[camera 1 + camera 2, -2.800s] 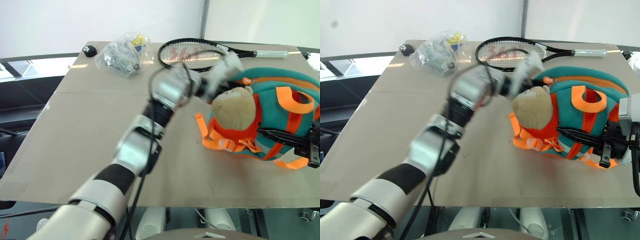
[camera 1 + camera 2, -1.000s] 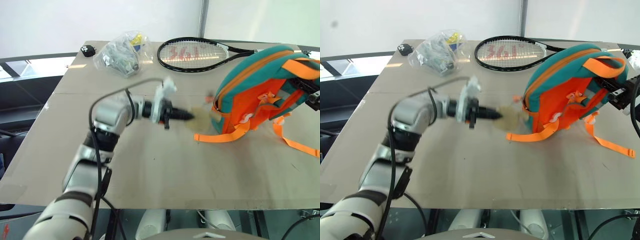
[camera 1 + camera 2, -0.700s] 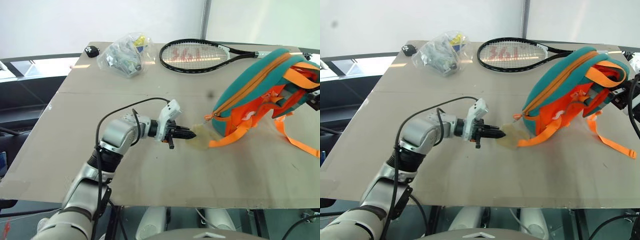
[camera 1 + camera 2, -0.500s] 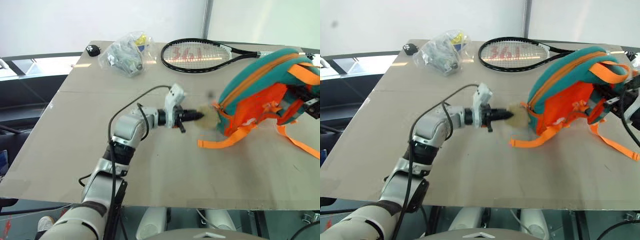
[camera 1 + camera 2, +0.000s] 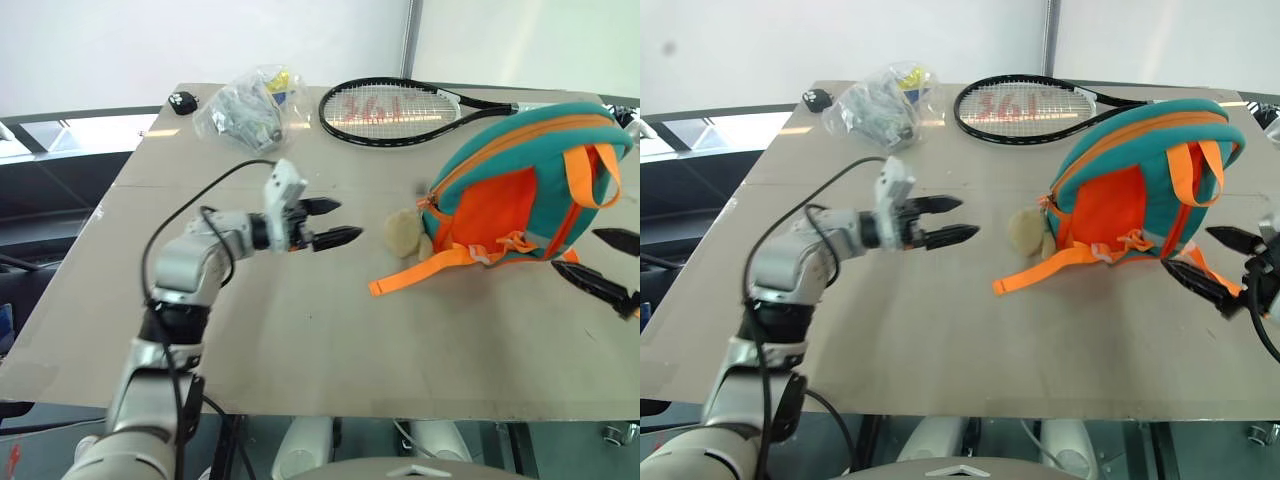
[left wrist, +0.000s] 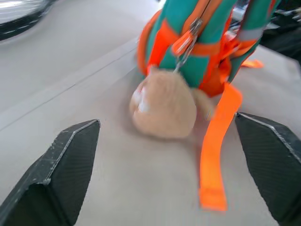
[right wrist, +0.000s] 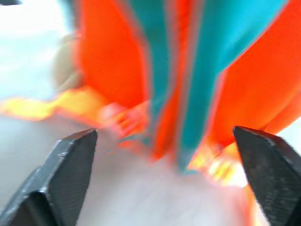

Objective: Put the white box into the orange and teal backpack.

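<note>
The orange and teal backpack [image 5: 520,170] stands on the right part of the table, its orange back panel towards me. A tan plush toy [image 5: 404,232] lies at its left foot, and in the left wrist view the toy [image 6: 164,103] hangs from a zip pull. My left gripper [image 5: 348,220] is open, a short way left of the toy, touching nothing. My right gripper [image 5: 578,252] is open just right of the backpack, with nothing between its fingers. The white box is out of view.
A tennis racket [image 5: 390,105] lies at the back of the table, a clear plastic bag of items [image 5: 245,105] at the back left beside a small black object [image 5: 182,100]. An orange strap [image 5: 400,275] trails forward-left from the backpack.
Both grippers have opened. The left one let go of the plush toy and drew back to the left; the right one released the backpack, which now stands on its own.
</note>
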{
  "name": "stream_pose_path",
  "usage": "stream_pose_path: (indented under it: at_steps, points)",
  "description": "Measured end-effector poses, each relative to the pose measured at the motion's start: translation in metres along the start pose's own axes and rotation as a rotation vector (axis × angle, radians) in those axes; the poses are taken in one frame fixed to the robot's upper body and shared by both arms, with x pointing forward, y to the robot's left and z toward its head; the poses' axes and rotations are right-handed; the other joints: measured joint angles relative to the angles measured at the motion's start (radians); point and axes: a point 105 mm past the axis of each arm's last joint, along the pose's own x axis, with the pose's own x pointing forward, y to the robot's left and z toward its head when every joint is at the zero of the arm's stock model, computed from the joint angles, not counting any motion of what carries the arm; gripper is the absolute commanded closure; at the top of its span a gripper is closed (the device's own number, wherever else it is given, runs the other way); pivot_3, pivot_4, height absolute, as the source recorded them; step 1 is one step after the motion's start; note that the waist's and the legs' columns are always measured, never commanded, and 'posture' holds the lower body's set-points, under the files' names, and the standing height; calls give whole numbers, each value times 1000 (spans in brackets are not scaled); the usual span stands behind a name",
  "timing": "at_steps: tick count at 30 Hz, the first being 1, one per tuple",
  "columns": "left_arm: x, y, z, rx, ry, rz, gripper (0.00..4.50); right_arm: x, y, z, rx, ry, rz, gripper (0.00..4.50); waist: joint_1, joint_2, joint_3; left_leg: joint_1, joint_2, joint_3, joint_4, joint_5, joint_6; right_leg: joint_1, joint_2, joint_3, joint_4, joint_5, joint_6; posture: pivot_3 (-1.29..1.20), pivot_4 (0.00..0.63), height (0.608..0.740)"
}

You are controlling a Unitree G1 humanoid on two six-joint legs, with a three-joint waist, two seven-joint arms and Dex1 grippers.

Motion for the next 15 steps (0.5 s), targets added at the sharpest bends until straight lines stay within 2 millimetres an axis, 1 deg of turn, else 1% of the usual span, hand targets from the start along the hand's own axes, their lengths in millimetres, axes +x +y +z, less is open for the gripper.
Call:
stream_pose_path:
  at_steps: [2,5,9,11,12,15]
  points:
    - [-9,-2,-9,-7,10,17,71,-5,6,-9,11,36,25,0,2,0,0,1,0,-1,1,0,1,2,0,0,0,0,0,0,150,740]
    - [-20,-13,-21,-4,20,38,71,-14,20,-31,16,98,67,0,15,-1,0,0,-1,-1,2,0,1,2,-1,0,-1,0,0,0,150,740]
    - [-31,-22,-21,12,-11,96,71,-17,19,-41,-7,71,23,0,13,-2,-1,0,-1,0,3,1,-1,2,-1,1,-1,0,0,0,150,740]
    - [-42,-27,-26,-6,-18,135,71,-19,16,-55,-18,90,-8,0,11,-2,-2,1,0,0,2,2,-3,2,-1,1,-1,0,0,0,150,740]
    - [-53,-30,-34,-20,7,160,71,-21,14,-62,-19,104,-28,0,8,-1,-1,1,1,1,0,2,-4,1,-1,1,-1,0,0,0,150,740]
    - [-77,-32,-52,-53,77,208,71,-26,8,-67,-19,107,-67,0,7,-1,-2,2,3,1,0,2,-4,1,-1,1,-1,0,-1,0,150,740]
